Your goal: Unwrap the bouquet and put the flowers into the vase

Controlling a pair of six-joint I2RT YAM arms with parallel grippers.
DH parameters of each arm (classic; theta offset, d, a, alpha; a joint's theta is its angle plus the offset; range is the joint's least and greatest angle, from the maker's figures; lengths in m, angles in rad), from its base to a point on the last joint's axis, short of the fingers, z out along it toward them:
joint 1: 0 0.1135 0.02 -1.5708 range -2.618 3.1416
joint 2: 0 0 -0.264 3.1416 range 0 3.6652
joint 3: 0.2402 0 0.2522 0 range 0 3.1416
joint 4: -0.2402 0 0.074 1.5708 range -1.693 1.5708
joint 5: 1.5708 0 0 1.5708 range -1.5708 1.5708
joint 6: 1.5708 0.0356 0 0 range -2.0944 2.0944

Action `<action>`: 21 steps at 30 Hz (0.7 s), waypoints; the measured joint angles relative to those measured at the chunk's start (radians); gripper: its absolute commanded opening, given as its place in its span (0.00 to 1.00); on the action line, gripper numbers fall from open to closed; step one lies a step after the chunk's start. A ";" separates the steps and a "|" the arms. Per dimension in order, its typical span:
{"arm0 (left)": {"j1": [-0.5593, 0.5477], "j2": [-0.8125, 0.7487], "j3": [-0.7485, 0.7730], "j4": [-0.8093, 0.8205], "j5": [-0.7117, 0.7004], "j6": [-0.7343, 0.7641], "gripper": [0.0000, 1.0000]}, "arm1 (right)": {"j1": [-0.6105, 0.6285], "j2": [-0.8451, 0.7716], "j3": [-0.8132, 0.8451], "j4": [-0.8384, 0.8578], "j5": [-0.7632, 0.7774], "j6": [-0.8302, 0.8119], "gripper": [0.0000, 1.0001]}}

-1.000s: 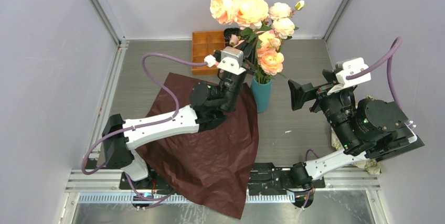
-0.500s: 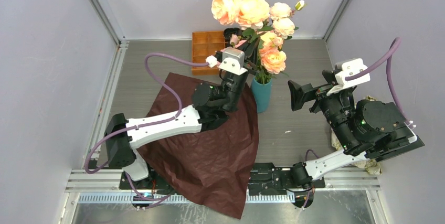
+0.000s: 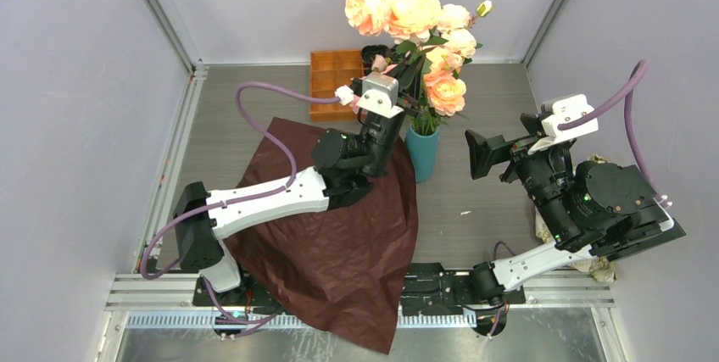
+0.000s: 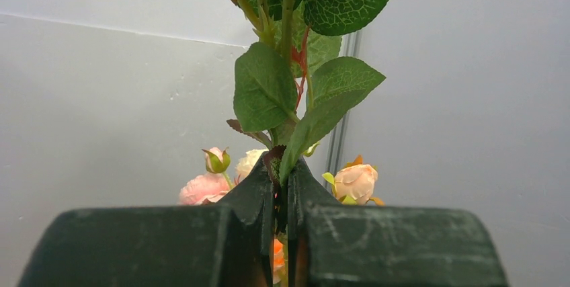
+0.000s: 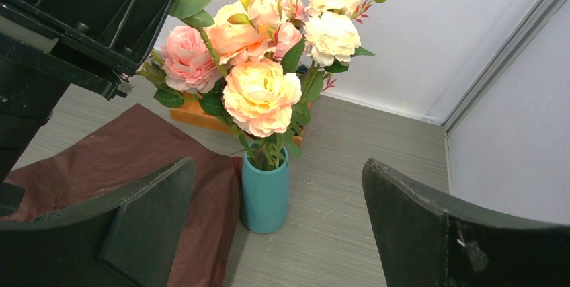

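The flowers (image 3: 415, 14), pink, peach and cream roses, stand upright with their stems in the teal vase (image 3: 421, 152). My left gripper (image 3: 402, 97) reaches in from the left above the vase. In the left wrist view it (image 4: 281, 173) is shut on a green stem with leaves (image 4: 263, 89). The bouquet's maroon wrapping paper (image 3: 339, 243) lies spread flat on the table under the left arm, with no flowers in it. My right gripper (image 3: 476, 152) hovers right of the vase, open and empty. In the right wrist view it (image 5: 277, 166) faces the vase (image 5: 265, 193) and the flowers (image 5: 262, 95).
An orange compartment tray (image 3: 332, 74) sits behind the vase against the back wall. A beige cloth (image 3: 596, 267) pokes out under the right arm. Grey walls and metal rails close in the table on three sides.
My left gripper has shifted slightly right and toward the back with the stem, and the flower heads moved with it. The right arm has stayed still.
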 measured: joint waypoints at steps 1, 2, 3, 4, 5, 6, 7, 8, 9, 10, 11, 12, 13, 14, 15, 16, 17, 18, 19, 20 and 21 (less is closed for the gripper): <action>0.000 0.000 0.002 0.000 0.000 0.000 0.01 | 0.000 0.000 0.000 0.000 0.000 0.000 1.00; 0.000 0.000 0.003 -0.002 0.001 0.000 0.01 | 0.000 0.000 0.000 0.000 0.000 0.000 1.00; 0.000 0.000 0.005 -0.004 0.001 0.001 0.01 | 0.000 0.000 0.000 0.000 0.000 0.000 1.00; 0.000 0.000 0.007 -0.007 0.001 0.003 0.01 | 0.000 0.000 0.000 0.000 0.000 0.000 0.99; 0.000 0.000 0.010 -0.011 0.000 0.005 0.01 | 0.000 0.000 0.000 0.000 0.000 0.001 0.99; 0.000 0.000 0.012 -0.011 0.000 0.009 0.01 | 0.000 0.000 0.000 0.000 0.000 0.001 0.99; 0.000 0.000 0.013 -0.010 0.000 0.015 0.01 | 0.000 0.000 0.000 0.000 0.000 0.002 1.00; 0.000 0.000 0.013 -0.010 0.000 0.018 0.01 | 0.000 0.000 0.000 0.000 0.000 0.003 0.99; 0.000 0.000 0.013 -0.011 -0.001 0.020 0.01 | 0.000 0.000 0.000 0.000 0.000 0.003 0.99; 0.000 0.002 0.013 -0.010 -0.002 0.023 0.01 | 0.000 0.000 0.000 0.000 0.000 0.004 1.00; 0.000 0.006 0.013 -0.009 -0.005 0.023 0.01 | 0.000 0.000 0.000 0.000 0.000 0.004 0.99; 0.000 0.009 0.010 -0.007 -0.008 0.024 0.02 | 0.000 0.000 -0.001 0.000 0.000 0.005 0.99; 0.000 0.012 0.005 -0.003 -0.011 0.024 0.02 | 0.000 -0.001 -0.002 0.000 0.000 0.005 1.00; 0.000 0.015 -0.004 0.000 -0.016 0.024 0.02 | 0.000 -0.001 -0.003 0.000 0.000 0.006 1.00; 0.000 0.019 -0.014 0.004 -0.020 0.023 0.03 | 0.000 -0.001 -0.006 0.000 0.000 0.007 1.00; 0.000 0.026 -0.026 0.006 -0.028 0.023 0.03 | 0.000 -0.001 -0.008 0.000 0.000 0.008 0.99; 0.000 0.033 -0.034 0.009 -0.032 0.023 0.04 | 0.000 -0.001 -0.010 0.000 0.000 0.008 0.99; 0.000 0.044 -0.047 0.013 -0.039 0.022 0.04 | 0.000 -0.001 -0.013 -0.001 0.000 0.010 0.99; 0.000 0.055 -0.056 0.014 -0.047 0.021 0.05 | 0.000 -0.001 -0.013 -0.001 0.000 0.011 0.99; 0.000 0.066 -0.067 0.014 -0.053 0.018 0.05 | 0.000 -0.001 -0.014 -0.001 0.000 0.011 1.00; 0.000 0.077 -0.079 0.013 -0.060 0.017 0.06 | 0.000 -0.002 -0.015 -0.001 0.000 0.012 0.99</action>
